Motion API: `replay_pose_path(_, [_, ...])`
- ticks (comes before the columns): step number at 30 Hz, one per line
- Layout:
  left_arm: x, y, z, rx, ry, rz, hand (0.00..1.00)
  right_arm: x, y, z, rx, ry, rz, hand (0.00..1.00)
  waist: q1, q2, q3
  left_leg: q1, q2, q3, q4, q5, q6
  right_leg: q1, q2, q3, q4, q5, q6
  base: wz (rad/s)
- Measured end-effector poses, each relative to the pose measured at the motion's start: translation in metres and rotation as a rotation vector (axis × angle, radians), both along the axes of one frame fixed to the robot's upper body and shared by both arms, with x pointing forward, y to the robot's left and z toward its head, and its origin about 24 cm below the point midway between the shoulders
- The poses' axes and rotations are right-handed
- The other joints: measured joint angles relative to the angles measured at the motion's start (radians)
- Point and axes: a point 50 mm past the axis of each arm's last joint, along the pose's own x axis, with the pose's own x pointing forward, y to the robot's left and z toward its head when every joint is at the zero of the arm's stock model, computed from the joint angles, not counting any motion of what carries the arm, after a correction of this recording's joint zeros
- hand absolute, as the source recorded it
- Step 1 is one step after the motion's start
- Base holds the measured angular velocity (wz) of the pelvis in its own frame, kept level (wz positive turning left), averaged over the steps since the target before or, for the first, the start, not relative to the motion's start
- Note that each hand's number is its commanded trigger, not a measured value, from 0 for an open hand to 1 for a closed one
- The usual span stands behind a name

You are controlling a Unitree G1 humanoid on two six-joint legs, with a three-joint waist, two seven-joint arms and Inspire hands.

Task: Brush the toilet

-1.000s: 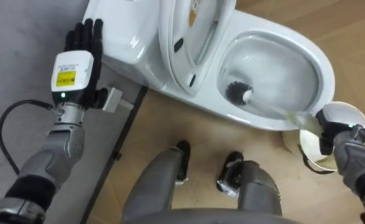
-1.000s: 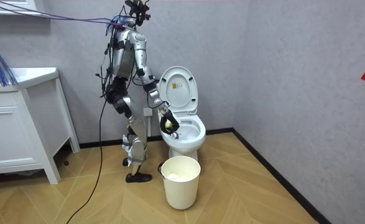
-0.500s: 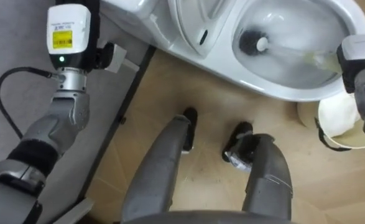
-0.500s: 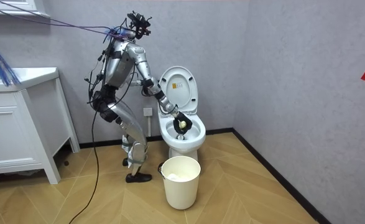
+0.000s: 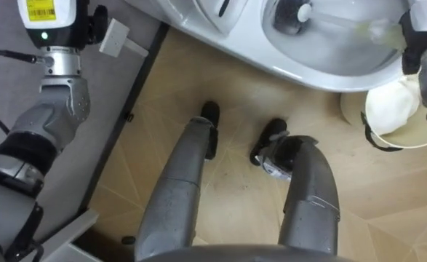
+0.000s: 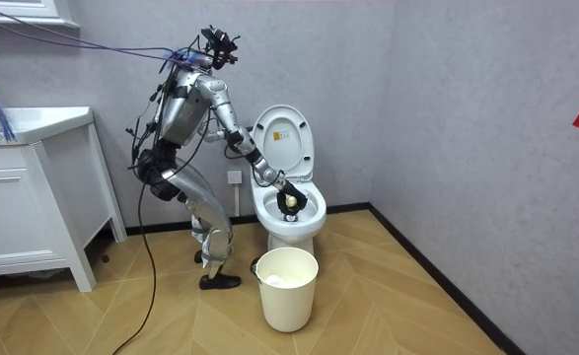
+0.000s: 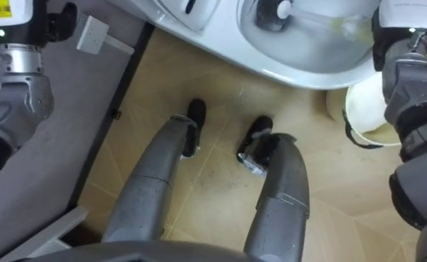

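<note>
A white toilet (image 5: 329, 76) runs along the top of the eye views, its lid (image 6: 282, 143) raised in the room view. The dark head of the toilet brush (image 5: 298, 13) sits inside the bowl, and its pale yellow-green handle (image 5: 377, 30) runs right into my right hand (image 5: 422, 29). That hand is shut on the handle over the bowl's right rim. The back of my left hand (image 5: 46, 11) shows at the top left, by the wall, with its fingers cut off by the picture's edge. In the room view I stand bent forward at the toilet, on the room view's left of it.
A white bucket (image 5: 398, 116) stands on the wood floor right of my feet, close under the bowl. A wall socket (image 5: 113, 38) sits beside my left wrist. A white cabinet (image 6: 33, 197) stands at the room view's left.
The whole eye view has slid down as I bent further forward. My right hand has reached further over the bowl with the brush. My left hand's fingers have left the picture.
</note>
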Motion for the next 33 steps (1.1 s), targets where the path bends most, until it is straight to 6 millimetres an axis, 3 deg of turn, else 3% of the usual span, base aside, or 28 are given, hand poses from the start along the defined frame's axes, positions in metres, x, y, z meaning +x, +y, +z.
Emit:
replay_pose_path(5, [0.004, -0.001, 0.004, 0.01, -0.007, -0.002, 0.0, 0.001, 0.003, 0.0, -0.036, 0.001, 0.027, 1.0, -0.006, 0.003, 0.0021, -0.007, -0.011, -0.014, 0.009, 0.0, -0.001, -0.001, -0.003, -0.007, 0.0, 0.005, 0.001, 0.03])
replay_pose_path(10, [0.005, -0.008, 0.004, 0.004, -0.009, -0.027, 0.0, 0.001, 0.014, -0.004, -0.161, 0.042, 0.099, 1.0, 0.014, 0.026, 0.0126, -0.004, -0.008, -0.02, 0.028, 0.0, 0.003, 0.014, 0.008, -0.011, -0.007, 0.012, 0.01, -0.07])
replay_pose_path(14, [0.004, -0.011, -0.002, -0.008, 0.037, -0.052, 0.0, -0.007, 0.016, -0.007, -0.193, 0.058, 0.12, 1.0, 0.039, 0.058, 0.0058, 0.01, 0.01, -0.025, 0.025, -0.002, 0.006, 0.039, 0.037, -0.011, -0.046, 0.025, 0.01, -0.18])
replay_pose_path(16, [0.001, -0.01, -0.007, -0.011, 0.057, -0.051, 0.0, -0.015, 0.019, -0.008, -0.205, 0.059, 0.138, 1.0, 0.054, 0.074, -0.0045, 0.013, 0.019, -0.024, 0.017, -0.002, 0.006, 0.044, 0.053, -0.007, -0.073, 0.042, 0.018, -0.2])
replay_pose_path(17, [-0.001, -0.009, -0.008, -0.01, 0.064, -0.049, 0.0, -0.018, 0.021, -0.01, -0.205, 0.059, 0.144, 1.0, 0.055, 0.075, -0.0058, 0.016, 0.022, -0.022, 0.015, -0.001, 0.006, 0.048, 0.056, -0.007, -0.076, 0.043, 0.017, -0.13])
replay_pose_path(21, [-0.015, 0.001, -0.023, -0.044, 0.116, -0.013, 0.0, -0.035, 0.043, -0.019, -0.187, 0.059, 0.222, 1.0, 0.025, 0.083, -0.0163, 0.057, 0.03, -0.02, -0.013, 0.0, 0.002, 0.089, 0.07, -0.009, -0.107, 0.042, 0.015, -0.01])
replay_pose_path(22, [-0.018, 0.003, -0.027, -0.05, 0.127, -0.006, 0.0, -0.04, 0.045, -0.022, -0.174, 0.067, 0.229, 1.0, 0.021, 0.083, -0.0284, 0.06, 0.033, -0.02, -0.021, 0.0, 0.002, 0.093, 0.075, -0.009, -0.116, 0.047, 0.01, -0.05])
replay_pose_path(23, [-0.019, 0.004, -0.028, -0.052, 0.131, -0.002, 0.0, -0.042, 0.046, -0.023, -0.171, 0.069, 0.234, 1.0, 0.02, 0.085, -0.0308, 0.063, 0.037, -0.02, -0.022, 0.0, 0.001, 0.098, 0.079, -0.008, -0.123, 0.05, 0.009, -0.12])
replay_pose_path(29, [-0.023, 0.012, -0.029, -0.038, 0.157, 0.011, 0.0, -0.036, 0.042, -0.015, -0.184, 0.078, 0.234, 1.0, 0.02, 0.085, -0.031, 0.086, 0.051, -0.012, -0.032, -0.006, -0.004, 0.117, 0.088, -0.008, -0.141, 0.057, 0.002, -0.05])
replay_pose_path(33, [-0.019, 0.017, -0.022, 0.012, 0.164, 0.012, 0.0, -0.02, 0.022, -0.019, 0.037, 0.104, 0.105, 1.0, 0.008, 0.061, -0.0219, 0.103, 0.048, 0.009, -0.04, -0.003, 0.0, 0.113, 0.081, 0.018, -0.119, 0.053, 0.002, 0.0])
